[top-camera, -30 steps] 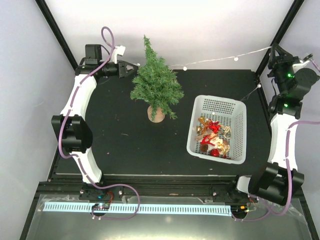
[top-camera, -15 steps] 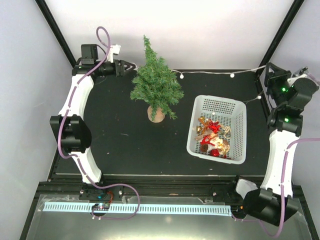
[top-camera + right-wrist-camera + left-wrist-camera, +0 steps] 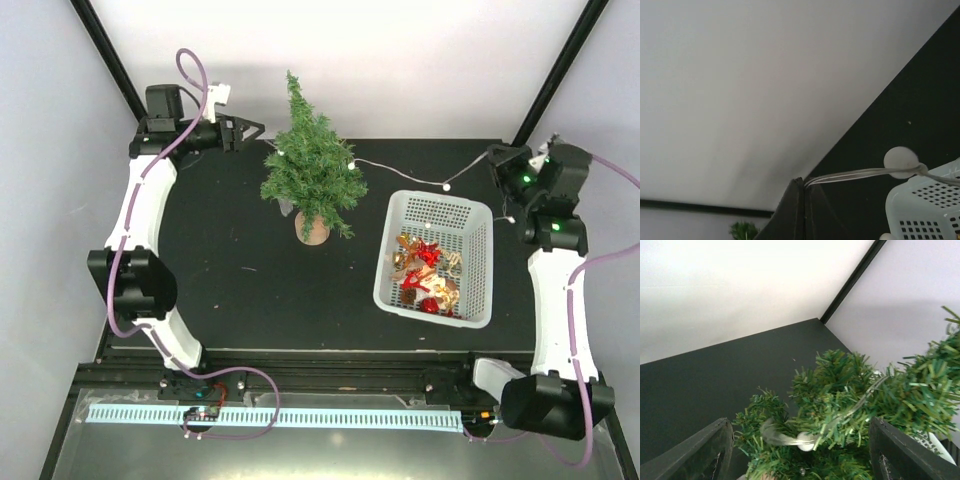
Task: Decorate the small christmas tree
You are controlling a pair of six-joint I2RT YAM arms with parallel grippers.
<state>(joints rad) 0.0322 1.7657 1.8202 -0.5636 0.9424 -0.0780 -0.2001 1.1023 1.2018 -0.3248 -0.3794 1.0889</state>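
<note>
Pinching light string (image 3: 446, 183) draped across tree (image 3: 312, 175): right tool (image 3: 804, 183).

Small christmas tree (image 3: 312, 170) stands toward the far side of the table (image 3: 230, 290). The left gripper (image 3: 255, 130) crowds its 10 o'clock, fingers spread, with branches filling the gap between them. A light string (image 3: 447, 184) is slung from the tree's 3 o'clock to the right gripper (image 3: 492, 160), which is pinched on it. The string bars passage over the far rim of the basket (image 3: 385, 262). The basket blocks the tree's 4 o'clock. Open table lies from 6 to 9 o'clock.
</note>
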